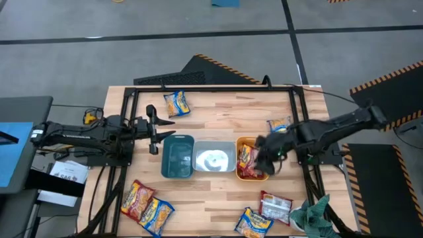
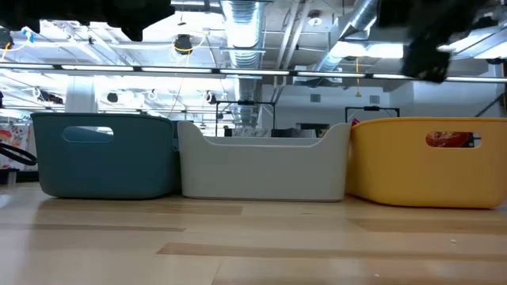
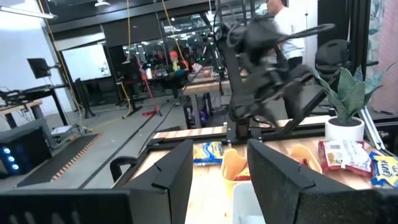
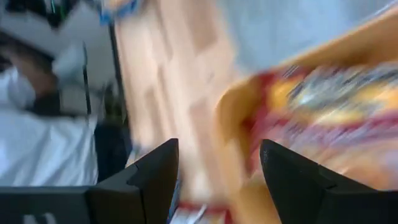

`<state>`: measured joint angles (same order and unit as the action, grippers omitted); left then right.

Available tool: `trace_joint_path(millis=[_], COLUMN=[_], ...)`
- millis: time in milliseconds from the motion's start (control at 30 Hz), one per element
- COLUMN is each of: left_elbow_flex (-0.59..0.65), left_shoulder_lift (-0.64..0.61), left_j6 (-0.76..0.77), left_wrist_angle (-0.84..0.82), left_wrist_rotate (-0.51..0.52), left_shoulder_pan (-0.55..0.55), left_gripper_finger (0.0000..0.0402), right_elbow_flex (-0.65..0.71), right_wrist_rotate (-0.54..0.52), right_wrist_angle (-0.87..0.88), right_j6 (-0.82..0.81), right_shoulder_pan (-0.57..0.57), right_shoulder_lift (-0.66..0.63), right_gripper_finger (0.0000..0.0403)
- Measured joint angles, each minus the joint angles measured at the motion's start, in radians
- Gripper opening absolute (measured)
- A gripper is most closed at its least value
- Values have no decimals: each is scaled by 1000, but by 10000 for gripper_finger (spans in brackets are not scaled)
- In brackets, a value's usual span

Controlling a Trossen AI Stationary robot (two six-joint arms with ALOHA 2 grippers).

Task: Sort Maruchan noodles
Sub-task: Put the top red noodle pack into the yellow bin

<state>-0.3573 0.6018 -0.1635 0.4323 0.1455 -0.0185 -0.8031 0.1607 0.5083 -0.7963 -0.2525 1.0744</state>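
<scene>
1. Nearest to us, the right gripper (image 1: 263,157) hangs over the orange bin (image 1: 240,141); its wrist view shows the fingers spread with nothing between them.
2. Right under it, a red packet (image 1: 248,165) lies in that bin, long axis running toward the table's front edge. That one looks sorted.
3. Loose packets all around: a yellow packet (image 1: 279,125) just behind the right arm, a red one (image 1: 275,206) and a yellow one (image 1: 254,223) near the front right corner.
4. Those three sit on the right arm's side, so I'd guess it takes one of them next; the one behind the arm is closest.
5. Farther off, a pair of packets (image 1: 146,205) at the front left and a single one (image 1: 176,103) at the back left.
6. The left gripper (image 1: 161,129) waits open, beside the teal bin (image 1: 178,157), nearer those left-hand packets.
7. The middle bin (image 1: 213,158) holds no packet.
</scene>
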Motion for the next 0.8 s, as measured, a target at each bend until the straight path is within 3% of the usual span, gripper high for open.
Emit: trace_joint_path(millis=[167,333,533,800], left_elbow_flex=[0,0,0,0], left_shoulder_lift=[0,0,0,0], left_j6=[5,18,10,-11], left_wrist_angle=[-1,-3,-2,-1], left_wrist_rotate=[0,1,1,1], left_shoulder_pan=[0,0,0,0], left_gripper_finger=[142,142,142,142], right_elbow_flex=[-174,-298,-311,-311], right_wrist_rotate=[32,49,157,263], right_wrist_angle=[186,388,450,435], right_j6=[-133,-267,-303,-219], right_shoulder_pan=[-167,-261,-303,-302], right_shoulder_lift=[134,264,424,609], right_gripper_finger=[249,249,249,249])
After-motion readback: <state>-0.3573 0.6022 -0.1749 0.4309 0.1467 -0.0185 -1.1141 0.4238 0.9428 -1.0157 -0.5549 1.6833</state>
